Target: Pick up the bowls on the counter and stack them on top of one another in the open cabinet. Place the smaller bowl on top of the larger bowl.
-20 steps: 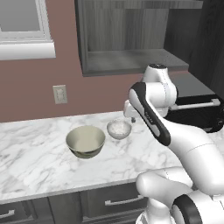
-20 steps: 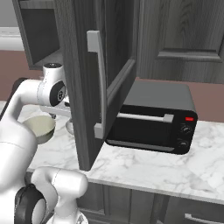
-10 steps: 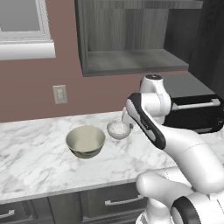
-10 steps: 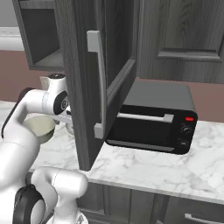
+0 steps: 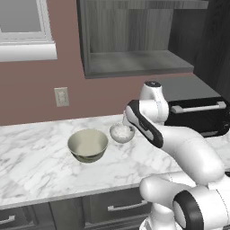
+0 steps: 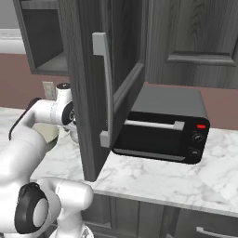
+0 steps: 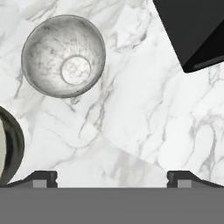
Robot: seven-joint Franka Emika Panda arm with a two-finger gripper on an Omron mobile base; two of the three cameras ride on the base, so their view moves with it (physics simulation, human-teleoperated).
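Pincer (image 7: 112, 177) spread wide and empty above the marble table (image 5: 36, 166); the smaller bowl (image 7: 64, 55) sits upright beside the larger bowl (image 5: 87, 145), near the black toaster oven (image 6: 162, 130), below the open cabinet (image 5: 134, 63).

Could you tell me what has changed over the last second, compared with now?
The arm has swung lower over the counter, toward the small bowl. The gripper is open and holds nothing. Both bowls, the large one included, and the toaster oven have stayed put.
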